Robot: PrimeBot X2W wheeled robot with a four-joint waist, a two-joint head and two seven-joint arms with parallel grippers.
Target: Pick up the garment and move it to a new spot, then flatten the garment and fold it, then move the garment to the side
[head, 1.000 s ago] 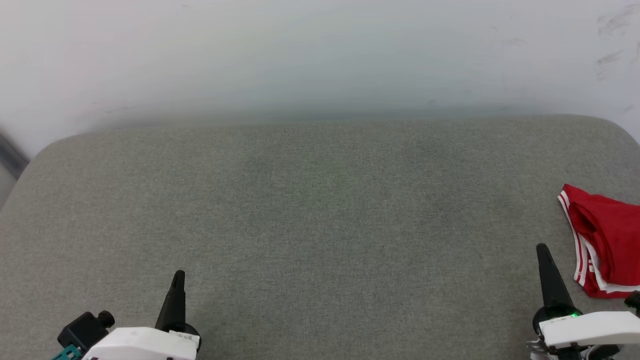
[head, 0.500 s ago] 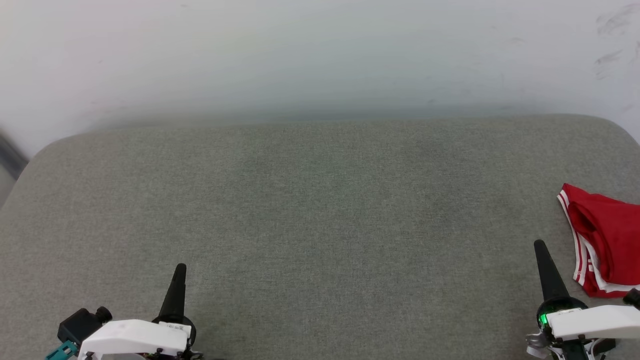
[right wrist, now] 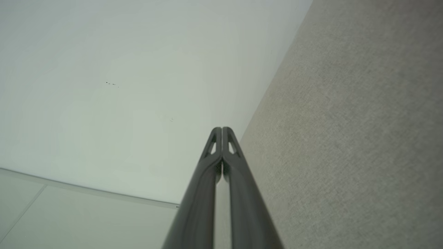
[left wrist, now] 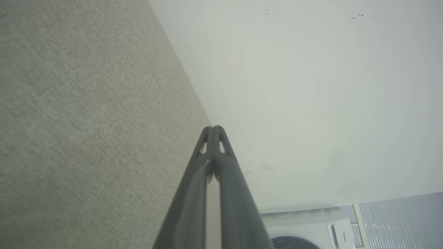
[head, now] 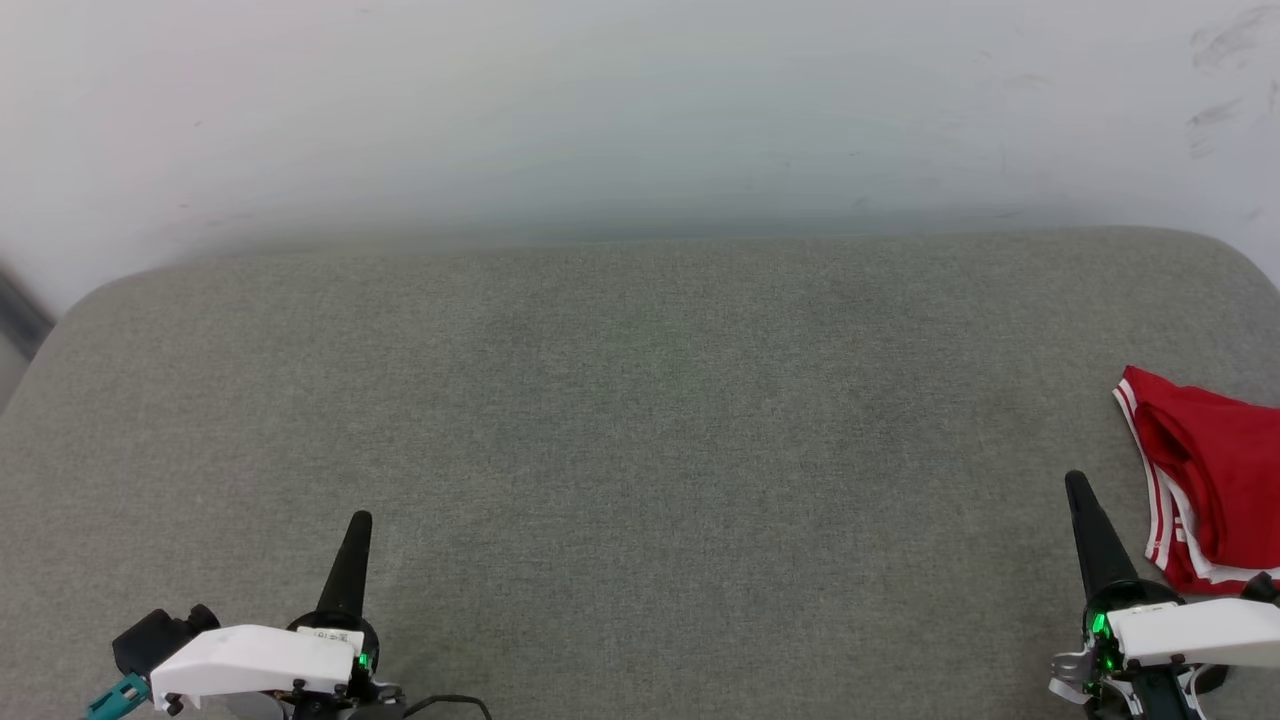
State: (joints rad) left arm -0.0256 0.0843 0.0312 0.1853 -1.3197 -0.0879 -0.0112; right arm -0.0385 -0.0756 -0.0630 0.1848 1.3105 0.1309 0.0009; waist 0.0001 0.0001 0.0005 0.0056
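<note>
The garment (head: 1215,470), red with red-and-white striped trim, lies folded at the right edge of the grey padded surface (head: 640,430), partly cut off by the frame. My right gripper (head: 1078,487) is shut and empty just left of it, not touching it. In the right wrist view its fingertips (right wrist: 221,129) meet against the pale wall. My left gripper (head: 361,523) is shut and empty at the lower left, far from the garment. Its closed tips (left wrist: 214,128) show in the left wrist view above the grey surface (left wrist: 86,121).
A pale wall (head: 640,110) rises behind the grey surface. A white washing machine (left wrist: 304,228) and ribbed grey panel (left wrist: 405,221) appear in the left wrist view's corner.
Both grippers have crept a little forward over the surface, tips further up the head view. The garment lies as before.
</note>
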